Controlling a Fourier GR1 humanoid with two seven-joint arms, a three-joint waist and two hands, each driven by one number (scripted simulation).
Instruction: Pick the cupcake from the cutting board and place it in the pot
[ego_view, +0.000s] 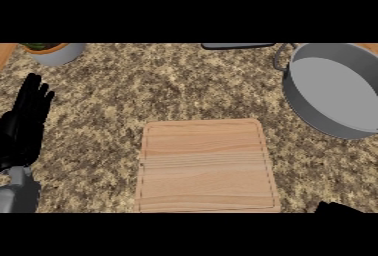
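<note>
A wooden cutting board (207, 165) lies in the lower middle of the counter, and its top is bare. No cupcake shows anywhere in the head view. The grey pot (289, 87) with a side handle stands at the upper right; the part of its inside that shows is plain grey. My left hand (26, 125) rests at the left edge, open, fingers pointing up, well clear of the board. Only a black sliver of my right hand (336, 207) shows at the lower right edge, just right of the board's near corner.
A grey planter with an orange rim and green leaves (55, 52) stands at the back left. A dark flat object (236, 46) lies along the back edge, left of the pot's handle. Speckled counter (111, 100) stretches between the board, pot and planter.
</note>
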